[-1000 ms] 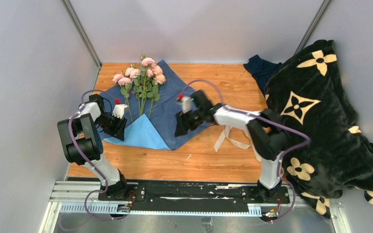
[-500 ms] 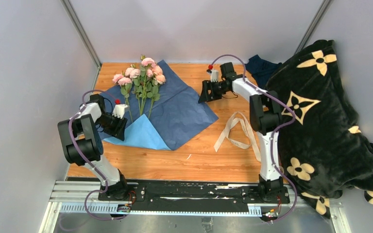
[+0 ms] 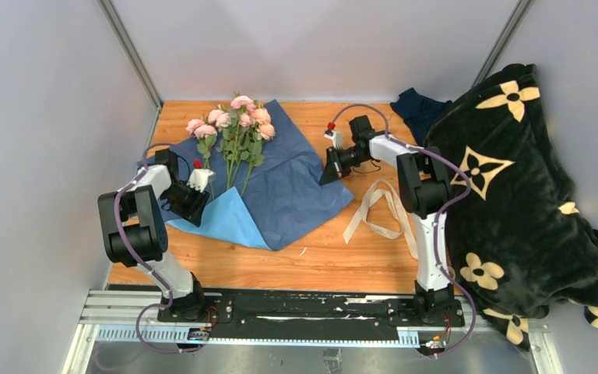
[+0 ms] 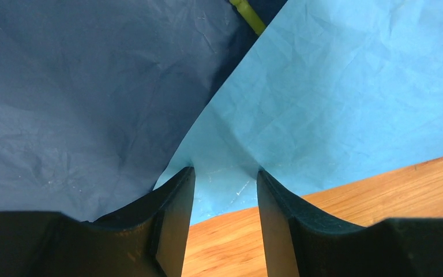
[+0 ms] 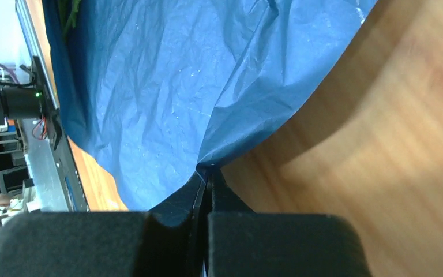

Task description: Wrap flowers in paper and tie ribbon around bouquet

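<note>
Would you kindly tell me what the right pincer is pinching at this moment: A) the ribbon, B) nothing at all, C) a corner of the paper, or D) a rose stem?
C: the right wrist view shows the right pincer shut on a dark blue corner of the paper, while the ribbon lies loose on the table.

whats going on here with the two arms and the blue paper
The flowers lie on the far left part of the paper, which is spread on the table and not yet wrapped around them. The right gripper has its fingers pinched shut on the paper's right edge. The left gripper sits with fingers apart at the folded-over light blue corner. The ribbon lies loose to the right, untouched.
</note>
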Tool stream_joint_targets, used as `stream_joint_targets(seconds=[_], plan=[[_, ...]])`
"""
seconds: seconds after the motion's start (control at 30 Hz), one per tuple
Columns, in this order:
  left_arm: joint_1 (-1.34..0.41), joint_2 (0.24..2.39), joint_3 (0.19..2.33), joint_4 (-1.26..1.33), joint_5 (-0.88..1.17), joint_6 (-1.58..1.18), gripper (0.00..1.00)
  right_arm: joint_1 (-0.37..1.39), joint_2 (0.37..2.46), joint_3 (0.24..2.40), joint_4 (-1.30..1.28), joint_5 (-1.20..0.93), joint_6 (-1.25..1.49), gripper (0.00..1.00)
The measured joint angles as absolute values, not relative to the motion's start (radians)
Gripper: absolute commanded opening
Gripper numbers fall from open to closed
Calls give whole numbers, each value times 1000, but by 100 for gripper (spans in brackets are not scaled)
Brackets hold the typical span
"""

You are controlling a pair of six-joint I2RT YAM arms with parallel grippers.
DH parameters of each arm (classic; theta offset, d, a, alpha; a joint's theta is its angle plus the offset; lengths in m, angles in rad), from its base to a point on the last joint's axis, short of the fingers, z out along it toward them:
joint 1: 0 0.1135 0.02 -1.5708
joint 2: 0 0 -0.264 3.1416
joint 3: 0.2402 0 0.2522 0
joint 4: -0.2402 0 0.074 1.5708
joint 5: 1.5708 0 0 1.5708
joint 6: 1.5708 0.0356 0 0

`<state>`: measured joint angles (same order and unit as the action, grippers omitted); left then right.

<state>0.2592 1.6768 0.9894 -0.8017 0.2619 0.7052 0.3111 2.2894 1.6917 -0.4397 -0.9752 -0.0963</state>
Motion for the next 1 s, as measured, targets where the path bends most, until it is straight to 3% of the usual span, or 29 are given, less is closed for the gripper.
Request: stream_joint_targets(seconds=[0.27,0.37,0.43,0.67,0.77,0.87,1.0], plan=[[30,1663,977,-775,230,701,49,179,2116,1572,-560,-885,-178,1],[-119,1695,1016,-778,248,684,49,103,2090,1597,-651,-788,-220,17],[-214,1728,1054,-783,259,669,48,64,2095,1641,-705,-694,-237,34],[-392,1884,1257,-813,371,577,48,-3,2155,1930,-813,-311,-195,42],[-387,1895,1272,-813,400,547,49,82,2067,1868,-769,-141,-144,47],[-384,1895,1271,-810,403,530,49,227,1929,1702,-681,-109,-123,50],[-383,1894,1264,-799,403,514,49,430,1726,1428,-495,-373,-58,58]])
